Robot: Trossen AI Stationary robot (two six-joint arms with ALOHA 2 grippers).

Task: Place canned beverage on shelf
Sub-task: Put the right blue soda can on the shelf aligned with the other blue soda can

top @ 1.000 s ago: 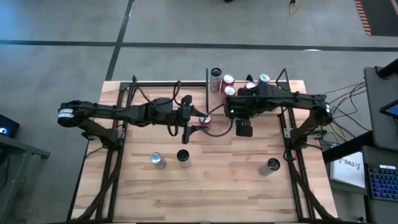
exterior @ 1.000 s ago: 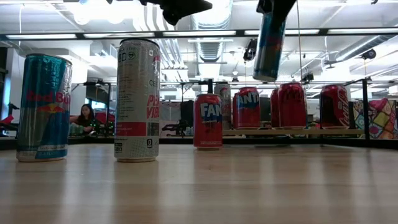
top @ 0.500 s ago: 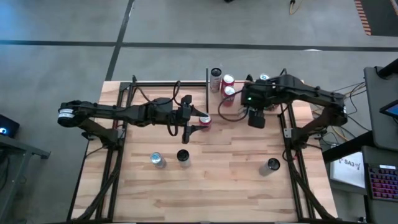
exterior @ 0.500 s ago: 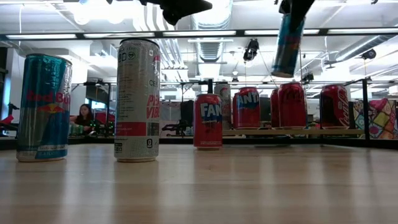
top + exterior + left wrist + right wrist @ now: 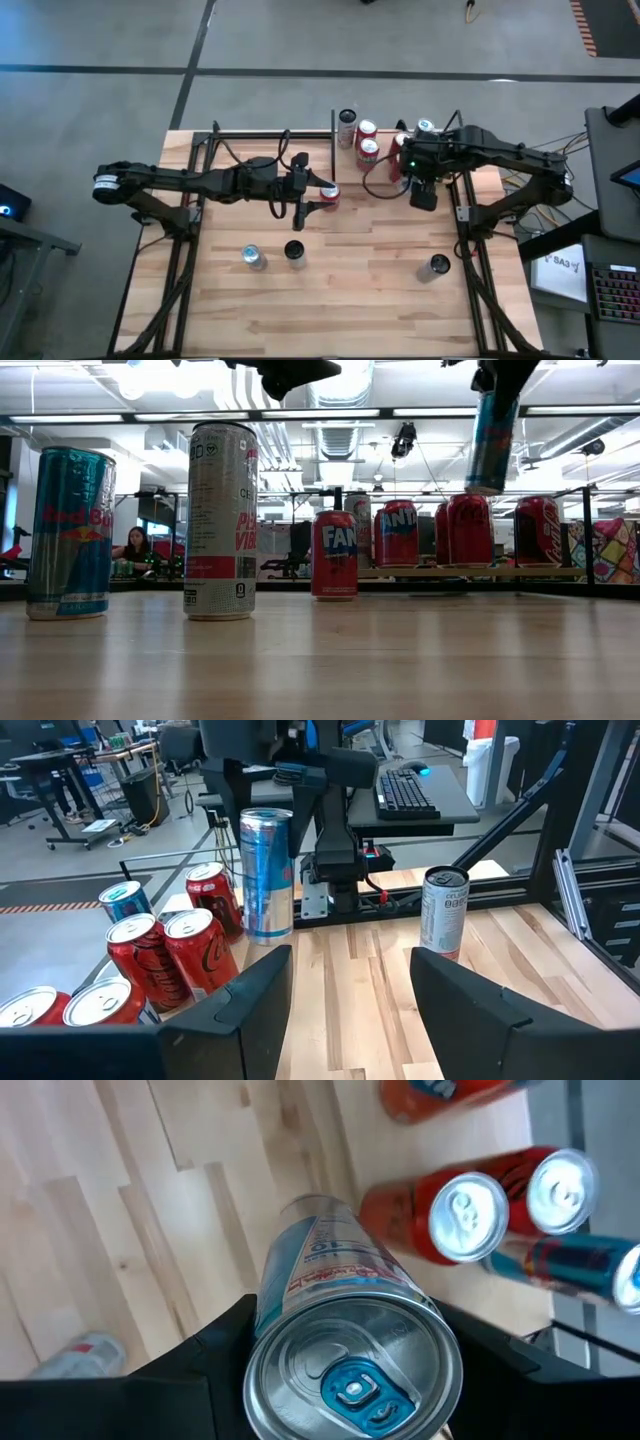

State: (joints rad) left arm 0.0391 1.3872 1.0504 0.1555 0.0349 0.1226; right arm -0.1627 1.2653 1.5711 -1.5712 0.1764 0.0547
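The blue-and-silver can [image 5: 492, 440] hangs in the air, pinched by the right gripper [image 5: 423, 190] above the shelf [image 5: 470, 572] at the table's far right (red cans [image 5: 470, 530] stand crowded on the board beneath it). The left gripper [image 5: 303, 190] waits mid-table, fingers spread and empty, beside a red can [image 5: 329, 194]. Three more cans stand nearer the front.
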